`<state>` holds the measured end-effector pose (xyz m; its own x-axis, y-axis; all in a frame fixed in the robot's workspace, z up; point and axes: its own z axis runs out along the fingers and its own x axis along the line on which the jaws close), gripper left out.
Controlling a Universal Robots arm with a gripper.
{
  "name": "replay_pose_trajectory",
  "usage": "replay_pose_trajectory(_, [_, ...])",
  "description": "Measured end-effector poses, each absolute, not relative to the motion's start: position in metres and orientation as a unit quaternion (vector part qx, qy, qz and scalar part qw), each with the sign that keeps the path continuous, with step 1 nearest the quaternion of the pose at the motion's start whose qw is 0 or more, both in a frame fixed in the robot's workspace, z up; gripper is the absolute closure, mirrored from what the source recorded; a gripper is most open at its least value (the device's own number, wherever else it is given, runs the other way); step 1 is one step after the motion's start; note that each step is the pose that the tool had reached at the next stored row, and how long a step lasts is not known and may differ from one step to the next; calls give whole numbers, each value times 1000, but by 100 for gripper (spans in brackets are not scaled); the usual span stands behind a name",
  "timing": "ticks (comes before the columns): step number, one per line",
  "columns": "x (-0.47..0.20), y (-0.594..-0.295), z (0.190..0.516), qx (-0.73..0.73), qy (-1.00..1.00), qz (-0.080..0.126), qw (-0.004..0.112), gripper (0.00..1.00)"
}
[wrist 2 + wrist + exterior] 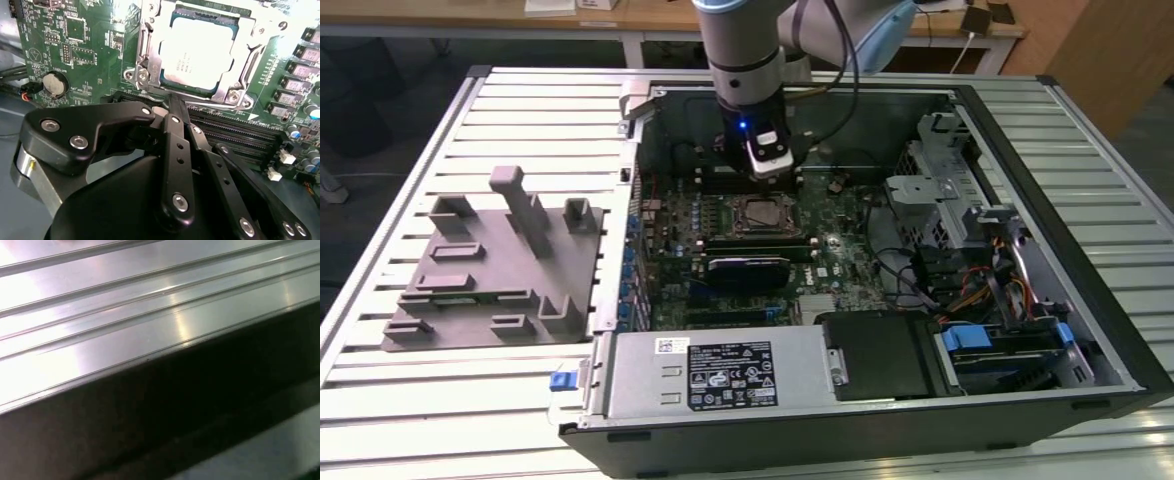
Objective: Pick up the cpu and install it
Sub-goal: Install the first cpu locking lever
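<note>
Open computer case (854,440) on tabletop (400,400). Motherboard (75,40) socket frame (145,60) holds the cpu (197,52), lying flat. Gripper (172,104): fingers (176,145) clenched, empty, just beside the frame. Judged risk: sideways drift knocks the frame or unseats the chip.

Bright room light from above, hard glare on metal, shade inside the case.

In the exterior view the slatted table (400,150) is pale and evenly lit, while the inside of the computer case (1067,330) sits dim. In the second wrist view the cpu (200,52) lid is washed out almost white, and my gripper (172,106), close to the lens, looks dark and soft. In the first wrist view white streaks run along ribbed metal (150,315) above a near-black band.
</note>
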<state>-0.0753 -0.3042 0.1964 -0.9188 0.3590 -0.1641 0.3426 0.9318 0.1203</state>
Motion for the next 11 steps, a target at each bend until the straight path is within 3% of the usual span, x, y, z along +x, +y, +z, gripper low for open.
replay_pose_trajectory(11, [-76,-304,196,179,979,40,93,89])
